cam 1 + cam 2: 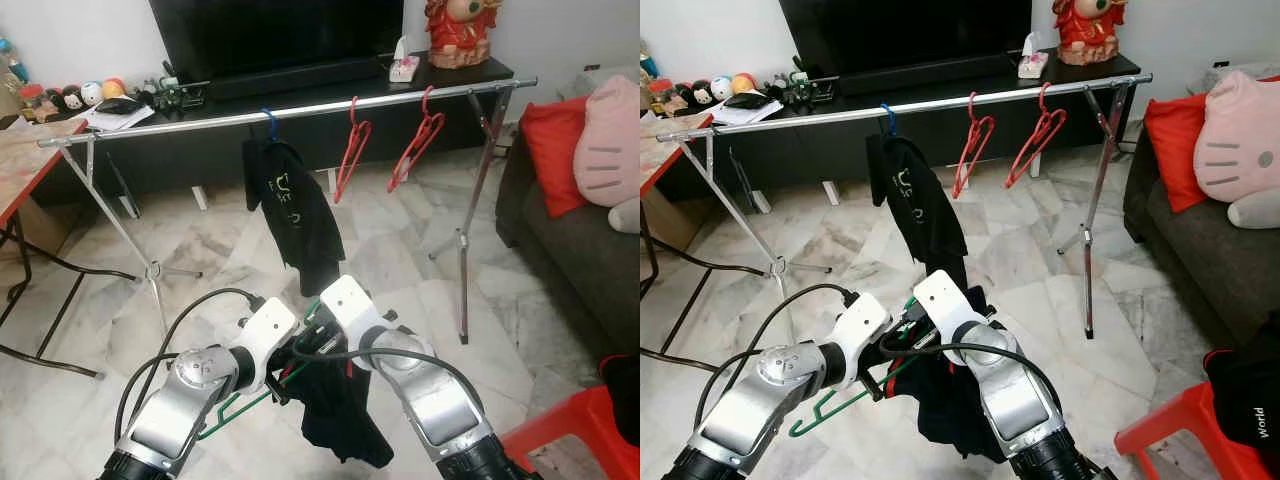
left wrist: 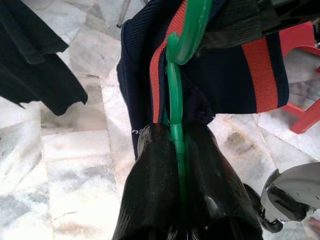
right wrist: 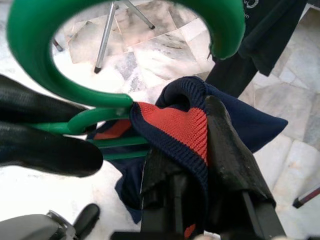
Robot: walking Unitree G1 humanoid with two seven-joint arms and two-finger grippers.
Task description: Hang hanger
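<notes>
The green plastic hanger (image 2: 175, 95) is held low in front of the robot, above the pale marble floor (image 1: 250, 250) and well short of the long silver metal clothes rail (image 1: 300, 108) that spans the room ahead. It is a slim, glossy green hanger with a thick round hook (image 3: 35, 55), and a dark navy knitted garment with red stripes (image 2: 225, 75) is draped over it, hanging down between the two arms.

The left claw (image 2: 177, 150) has its black fingers pressed together on the hanger's thin green stem just below the hook, the stem running down between them. The right claw (image 3: 200, 150) pinches the navy and red knit at the collar, right beside the hook, with fabric bunched over its fingers; the two claws are nearly touching each other.

On the rail hang a black T-shirt on a blue hanger (image 1: 290, 210) and, further toward the right, two bare red hangers (image 1: 352, 150), tilted. Behind the rail stands a black television bench (image 1: 330, 80). A dark sofa with a red cushion (image 1: 552, 150) and a pink plush pillow (image 1: 608, 150) sits on the right, and a red plastic stool (image 1: 570, 430) is near the right arm.
</notes>
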